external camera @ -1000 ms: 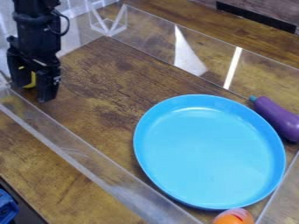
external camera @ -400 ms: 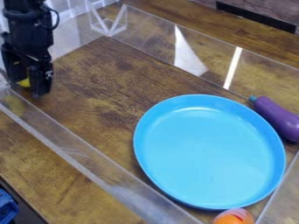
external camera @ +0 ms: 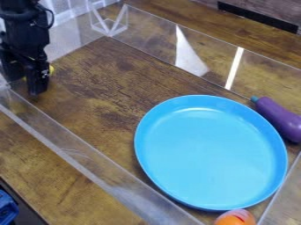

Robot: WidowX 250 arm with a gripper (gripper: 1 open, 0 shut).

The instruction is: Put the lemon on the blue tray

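The lemon shows only as a small yellow patch just right of the gripper's fingers; the black arm hides the rest of it. The gripper sits at the far left edge, low over the desk and pointing down. Its dark body blurs into the dark fingers, so the gap between them is hard to read in the picture; they stand apart, at their widest, and nothing can be seen between them.

The tray lies flat at the lower right, well apart from the gripper, and its blue surface is bare. One eggplant lies just beside the tray's upper right rim, its far end cut off by the right edge of the view. One orange fruit shows at the bottom edge, just below the tray's rim, with only its top in view.

A clear wall runs slantwise along the near side of the desk, and further clear panels stand at the back; glare streaks on them make their edges hard to follow. At the lower left corner a small blue thing is cut off and cannot be identified.

Counted: one gripper, one tray, one eggplant, one orange fruit, one lemon partly in sight.
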